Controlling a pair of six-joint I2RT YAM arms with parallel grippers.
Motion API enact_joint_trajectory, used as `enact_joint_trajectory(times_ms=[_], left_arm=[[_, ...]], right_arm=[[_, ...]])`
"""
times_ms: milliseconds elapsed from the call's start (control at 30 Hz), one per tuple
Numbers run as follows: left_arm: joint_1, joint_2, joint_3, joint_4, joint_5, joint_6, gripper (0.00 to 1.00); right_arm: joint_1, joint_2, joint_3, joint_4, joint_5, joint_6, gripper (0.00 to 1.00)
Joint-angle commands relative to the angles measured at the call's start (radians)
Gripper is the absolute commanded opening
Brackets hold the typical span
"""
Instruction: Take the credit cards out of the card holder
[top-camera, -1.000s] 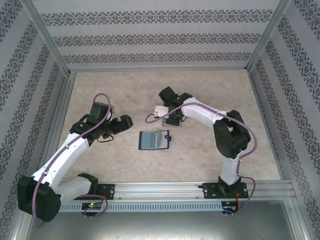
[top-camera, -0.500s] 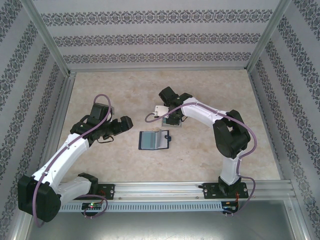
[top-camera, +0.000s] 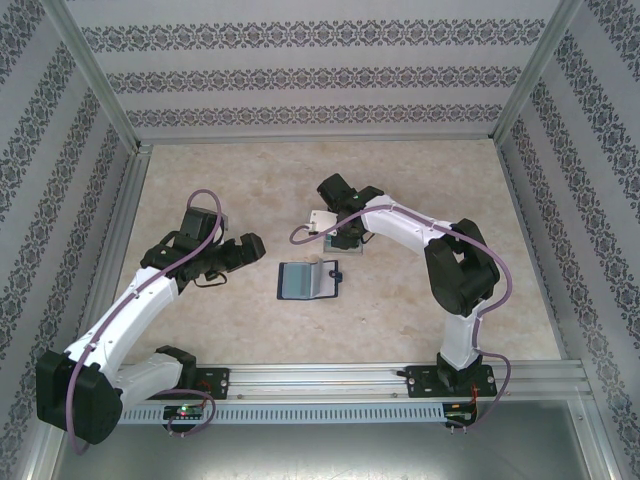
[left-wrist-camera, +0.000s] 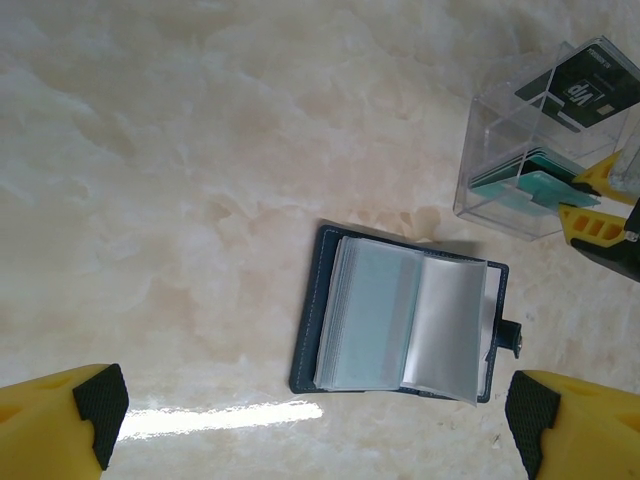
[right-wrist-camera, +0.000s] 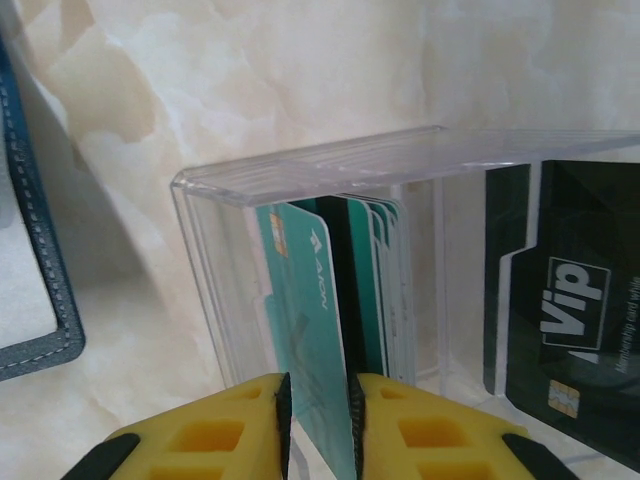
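A beige marbled table (left-wrist-camera: 180, 150) is carrying an open card holder (left-wrist-camera: 400, 315) mid-frame and a clear box (left-wrist-camera: 495, 150) at upper right.

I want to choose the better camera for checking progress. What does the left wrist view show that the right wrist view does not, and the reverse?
Left wrist: the whole card holder, lying open on the table, apart from the clear box. Right wrist: a teal card standing in that box between the slightly parted fingers of the right gripper. Both: the clear box and the dark card marked Vip inside it.
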Motion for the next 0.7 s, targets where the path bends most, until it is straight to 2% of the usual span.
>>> enact_joint_trajectory(times_ms=[0,400,533,667], left_arm=[[0.016,-0.015,-0.009,0.004,0.015,-0.004,0.99],[0.016,-0.021,-0.013,0.010,0.025,-0.007,0.99],[0.016,-0.014,-0.019,0.028,0.052,-0.009,0.99],[0.016,0.006,-0.027,0.063,0.099,-0.016,0.97]], right_arm=[[-0.006,0.012,0.021,0.018,0.046,0.013,0.26],[-0.013,-0.041,0.016,0.006,0.021,0.065,0.27],[-0.013,-0.116,0.001,0.009,-0.030,0.154,0.28],[-0.001,-0.207,-0.043,0.042,-0.124,0.336,0.29]])
